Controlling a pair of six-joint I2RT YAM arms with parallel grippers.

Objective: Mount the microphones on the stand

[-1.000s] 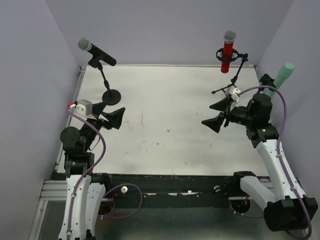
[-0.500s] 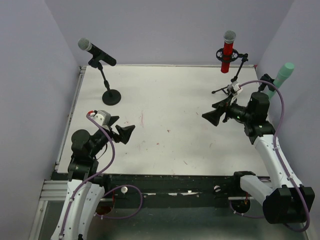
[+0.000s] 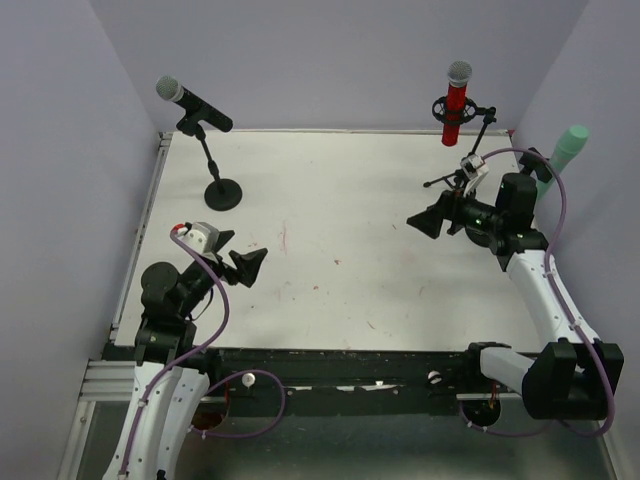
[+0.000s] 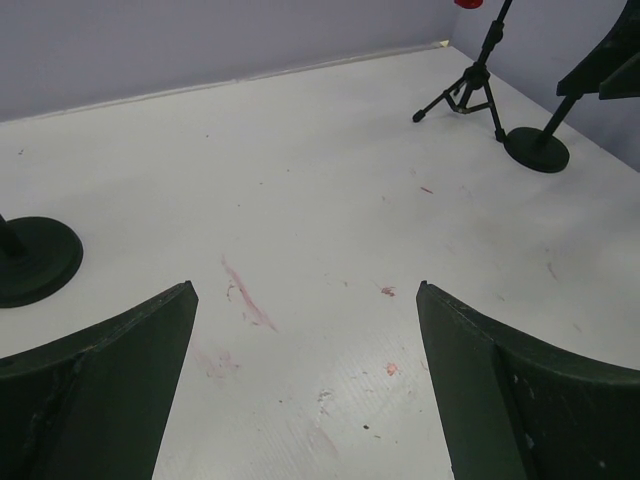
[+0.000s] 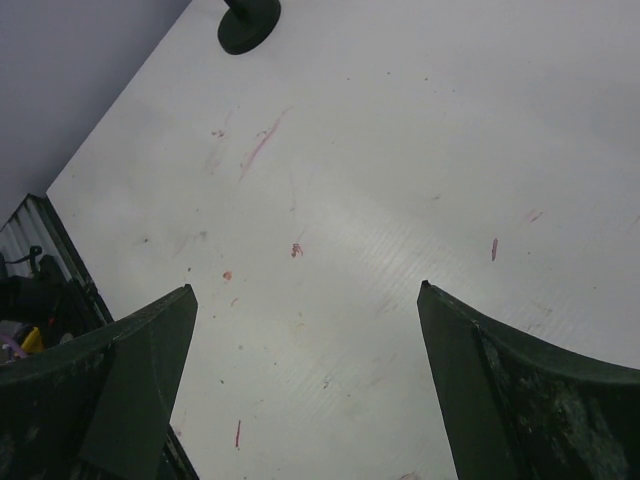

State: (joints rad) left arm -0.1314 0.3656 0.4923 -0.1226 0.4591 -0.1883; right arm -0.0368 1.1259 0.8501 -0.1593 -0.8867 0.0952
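**A:** How are the jaws of the left gripper (image 3: pixel 238 256) found?

**B:** They are spread wide and nothing is held between them. From the left wrist camera, only the bare white table top (image 3: pixel 340 190) with some reddish marks is seen in the gap.

**A:** And the right gripper (image 3: pixel 432 215)?

**B:** The same is observed — the jaws are set wide apart, nothing is gripped, and only the table is seen between the fingers.

**A:** Where is the black microphone with the silver mesh head (image 3: pixel 190 103) located?

**B:** It is clipped, tilted, on the short black stand with a round base (image 3: pixel 222 192) at the far left corner. This stand is placed beyond the left gripper, well apart from its jaws.

**A:** And the red microphone with the silver mesh head (image 3: pixel 456 103)?

**B:** It is held upright in the ring mount of the black tripod stand (image 3: pixel 479 138) at the far right. The tripod is found just behind the right gripper. The microphone itself is higher and apart from the jaws.

**A:** And the mint-green microphone (image 3: pixel 566 148)?

**B:** It is seen tilted at the right edge, behind the right arm — its lower part is hidden, so its mount cannot be told from above. It is touched by neither gripper.
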